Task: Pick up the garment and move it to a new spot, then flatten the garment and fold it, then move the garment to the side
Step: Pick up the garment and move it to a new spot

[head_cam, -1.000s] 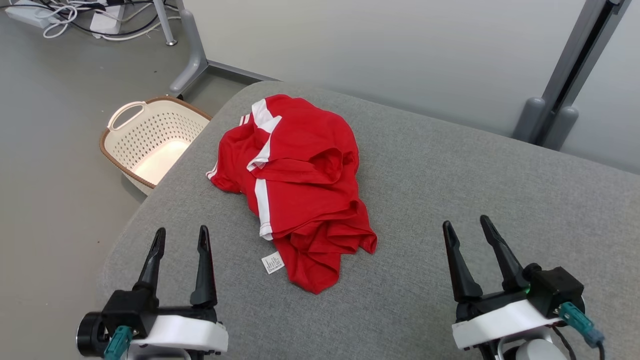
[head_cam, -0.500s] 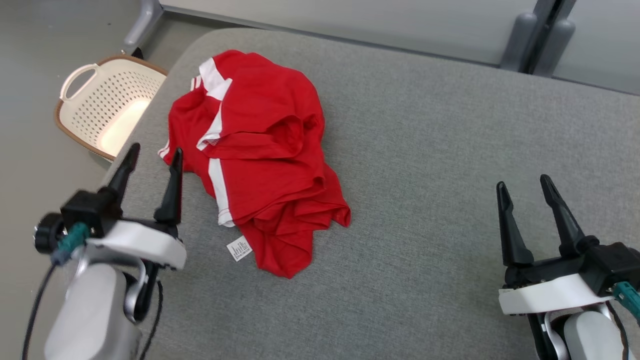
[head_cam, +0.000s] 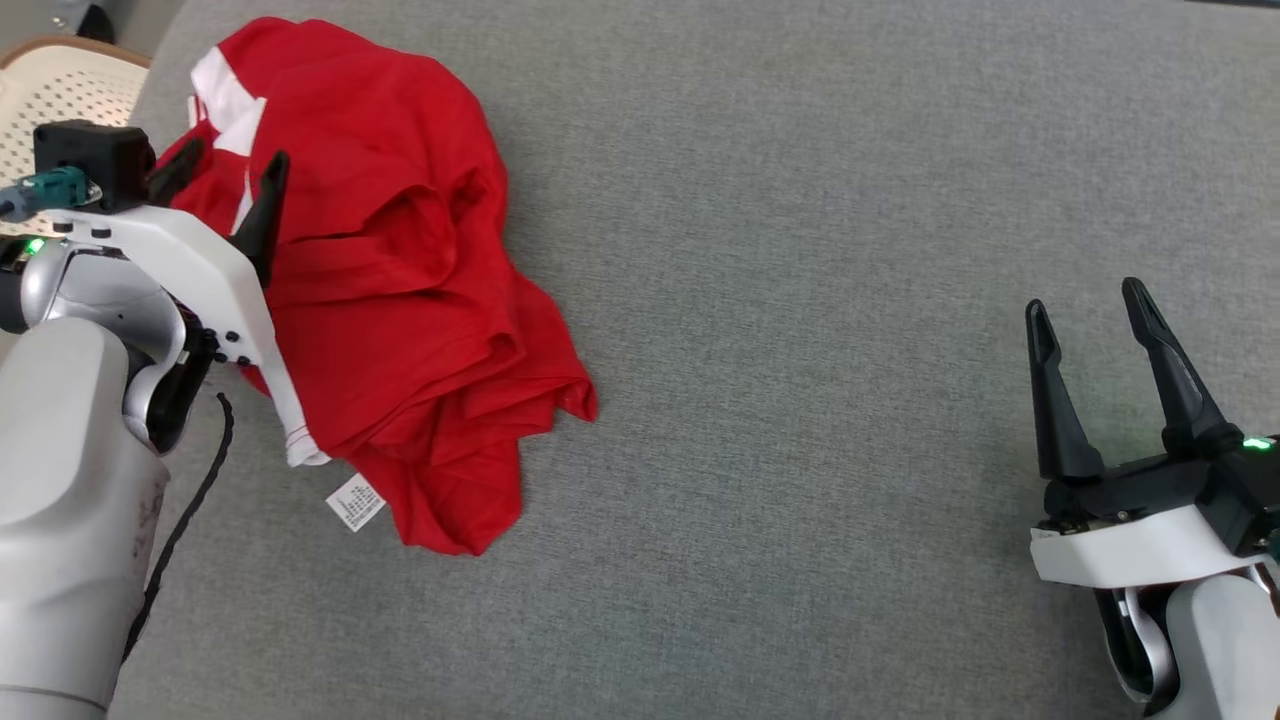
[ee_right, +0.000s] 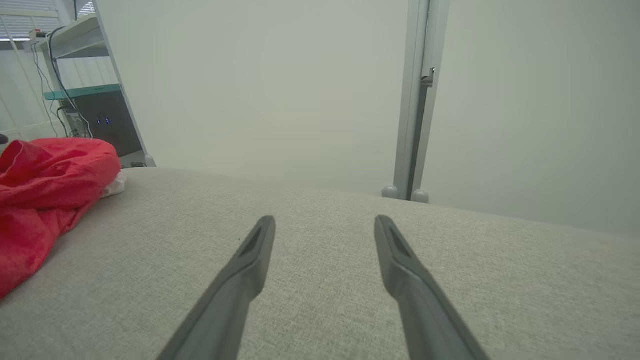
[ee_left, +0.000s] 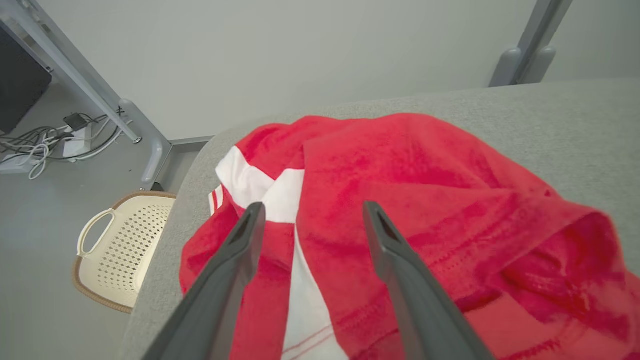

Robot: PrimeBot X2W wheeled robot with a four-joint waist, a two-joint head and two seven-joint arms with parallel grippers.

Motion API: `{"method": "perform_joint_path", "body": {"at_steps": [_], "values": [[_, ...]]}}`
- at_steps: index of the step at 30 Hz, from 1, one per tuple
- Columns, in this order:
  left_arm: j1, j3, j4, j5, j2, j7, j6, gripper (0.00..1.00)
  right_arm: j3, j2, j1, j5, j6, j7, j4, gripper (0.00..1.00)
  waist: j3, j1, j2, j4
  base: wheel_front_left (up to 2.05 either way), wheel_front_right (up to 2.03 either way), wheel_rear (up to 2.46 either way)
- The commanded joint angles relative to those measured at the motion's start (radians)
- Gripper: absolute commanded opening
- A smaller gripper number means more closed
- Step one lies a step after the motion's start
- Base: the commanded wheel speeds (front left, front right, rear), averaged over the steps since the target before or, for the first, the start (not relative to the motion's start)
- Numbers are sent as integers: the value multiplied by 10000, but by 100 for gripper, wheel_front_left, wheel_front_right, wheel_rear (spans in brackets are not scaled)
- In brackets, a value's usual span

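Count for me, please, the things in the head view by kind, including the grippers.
red garment with white stripes: 1
cream perforated basket: 1
grey cushioned surface: 1
grippers: 2 (left gripper, right gripper, both open)
Total: 5

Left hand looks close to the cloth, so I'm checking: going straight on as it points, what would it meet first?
Most likely the red garment: the open left hand points at its white-striped fold. How far the tips are from it is unclear.
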Motion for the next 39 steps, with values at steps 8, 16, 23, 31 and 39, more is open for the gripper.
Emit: {"method": "perform_joint_path", "body": {"at_steps": [8, 16, 23, 31, 39], "values": [[-890, -639, 972, -841, 580, 861, -11, 100, 76, -7, -180, -257, 2, -15, 24, 100, 560, 0, 0, -745, 0, 0, 0], [-1215, -926, 1508, -1561, 630, 1198, -12, 0, 123, 92, -246, -251, 2, -14, 53, 100, 629, 0, 0, -933, 0, 0, 0], [-1362, -706, 1086, -1914, 710, 45, -11, 0, 182, 287, -272, -109, 2, -14, 219, 100, 134, 0, 0, -962, 0, 0, 0], [-1321, -358, -56, -2482, 427, -462, 8, 0, 231, 680, -35, 61, 2, -15, 462, 100, -878, 0, 0, -1003, 0, 0, 0], [-1002, -353, -2422, -2847, -41, -86, 542, 0, 193, 1022, 71, 237, 2, -14, 586, 100, -1776, 0, 0, -1303, 0, 0, 0]]}}
